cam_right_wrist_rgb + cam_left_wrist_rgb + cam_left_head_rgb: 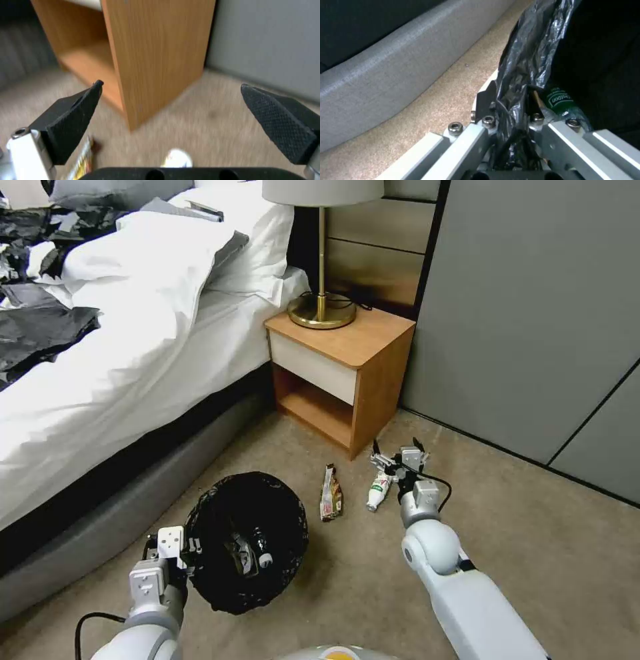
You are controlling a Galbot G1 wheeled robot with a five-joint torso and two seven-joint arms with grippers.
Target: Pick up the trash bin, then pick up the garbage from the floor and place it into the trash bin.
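1. The right gripper (397, 454) hangs low over the carpet (520, 553) just off the front corner of the nightstand (347, 373). Its two black fingers (71, 120) are spread wide, with nothing between them.
2. The left gripper (190, 553) is clamped on the rim of the trash bin (247, 540). In the left wrist view its jaws pinch the crinkly black liner (523, 57) folded over the white rim.
3. The bed (120, 347), with white bedding, fills the robot's left side; its grey base (386, 67) runs close beside the bin.
4. The nightstand stands between the bed and the grey wall panels (533, 300), with a brass-footed lamp (322, 253) on top.
5. The trash bin sits at the robot's front left, mouth facing up toward the head camera. Inside lies a clear bottle with a green label (561, 102).
6. A small white bottle (377, 492) lies on the carpet directly below the open right gripper, near the nightstand's corner.
7. A snack wrapper (331, 493) lies on the carpet between the bin and the white bottle, touching neither.
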